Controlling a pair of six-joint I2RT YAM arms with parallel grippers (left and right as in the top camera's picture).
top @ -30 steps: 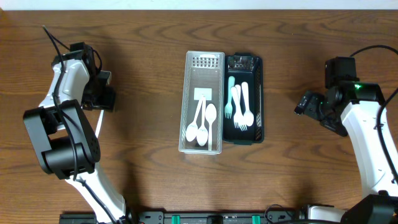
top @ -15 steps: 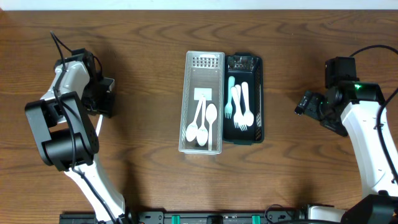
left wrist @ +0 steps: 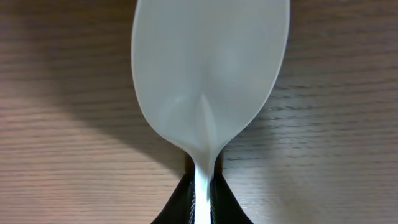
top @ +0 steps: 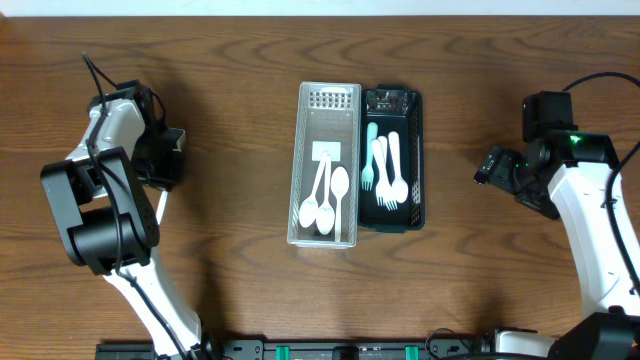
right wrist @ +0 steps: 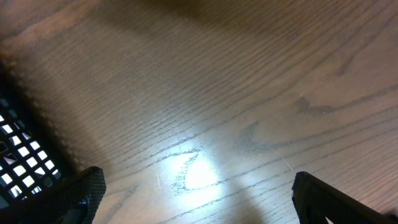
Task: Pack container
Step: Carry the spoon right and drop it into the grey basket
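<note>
Worktop [top: 240, 250]: clear tray [top: 329, 95] at centre, long axis far-to-near edge; black basket [top: 392, 102] touching its right-edge side. Left hand [left wrist: 202, 196] near left edge, clamped on white spoon [left wrist: 211, 81]; tray lies toward right edge. Right hand [right wrist: 199, 193] apart, empty.

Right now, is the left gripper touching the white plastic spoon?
Touching. The left wrist view shows the handle of the white plastic spoon clamped between the black fingers of the left gripper, with no gap on either side.
</note>
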